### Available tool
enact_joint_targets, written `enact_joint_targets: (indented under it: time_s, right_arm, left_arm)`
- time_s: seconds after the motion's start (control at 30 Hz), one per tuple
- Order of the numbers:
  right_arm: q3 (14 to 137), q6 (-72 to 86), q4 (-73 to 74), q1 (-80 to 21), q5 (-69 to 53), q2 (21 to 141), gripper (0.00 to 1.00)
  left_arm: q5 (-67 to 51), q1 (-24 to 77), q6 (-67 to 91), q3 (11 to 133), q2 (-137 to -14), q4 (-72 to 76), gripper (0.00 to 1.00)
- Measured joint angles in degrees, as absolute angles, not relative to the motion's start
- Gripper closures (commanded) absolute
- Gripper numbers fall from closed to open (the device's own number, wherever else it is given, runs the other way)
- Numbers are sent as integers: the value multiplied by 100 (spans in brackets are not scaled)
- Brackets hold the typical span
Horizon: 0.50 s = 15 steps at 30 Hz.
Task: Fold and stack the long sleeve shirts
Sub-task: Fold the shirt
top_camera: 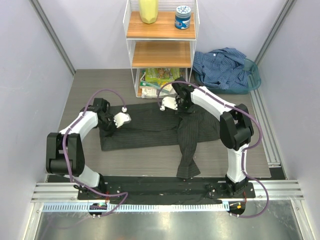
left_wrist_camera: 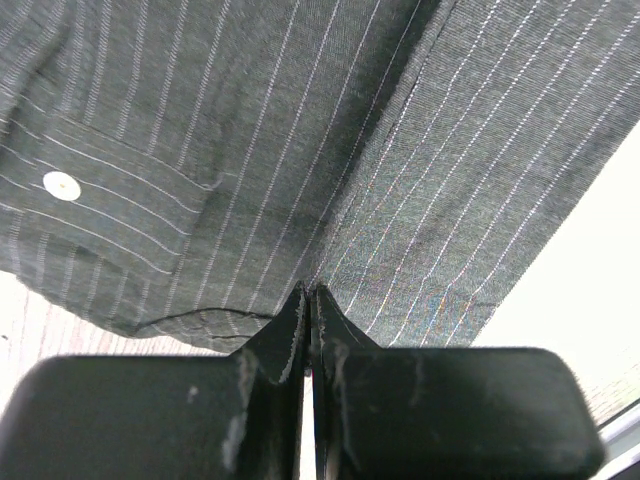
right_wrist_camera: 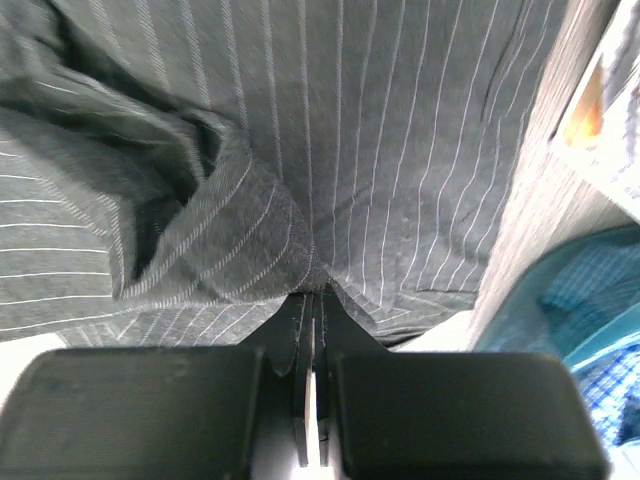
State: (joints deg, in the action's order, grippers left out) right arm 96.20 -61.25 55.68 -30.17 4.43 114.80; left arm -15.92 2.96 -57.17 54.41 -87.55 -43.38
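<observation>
The dark charcoal pinstriped shirt (top_camera: 150,131) lies spread across the middle of the table, one sleeve (top_camera: 187,155) trailing toward the near edge. My left gripper (top_camera: 121,119) is shut on the shirt's left part, and its wrist view shows the pinstriped cloth (left_wrist_camera: 250,150) with a white button well away from the closed tips (left_wrist_camera: 308,292). My right gripper (top_camera: 169,103) is shut on the shirt's far edge, with cloth (right_wrist_camera: 400,150) bunched into its closed tips (right_wrist_camera: 318,292). The blue shirt (top_camera: 225,67) lies crumpled in a teal basket (top_camera: 255,75) at the back right, and it also shows in the right wrist view (right_wrist_camera: 590,290).
A white wire shelf unit (top_camera: 160,47) with wooden boards stands at the back centre, just behind my right gripper. It holds a yellow bottle (top_camera: 148,11), a blue jar (top_camera: 183,16) and packets (top_camera: 160,80) at the bottom. Grey walls close in both sides.
</observation>
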Motion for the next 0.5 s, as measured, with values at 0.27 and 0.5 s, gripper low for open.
enact_joint_targets:
  time_s: [0.27,0.5]
  right_arm:
    - [9413,-5763,5223,-2762,613,11480,98]
    - [9358,-5494,5140,-2755,596,11480,71]
  left_arm:
    - [-1278,296,-5535,5443,-8875,-4283,88]
    - [-1072,311,-5087,5629,-9150,-4211,82]
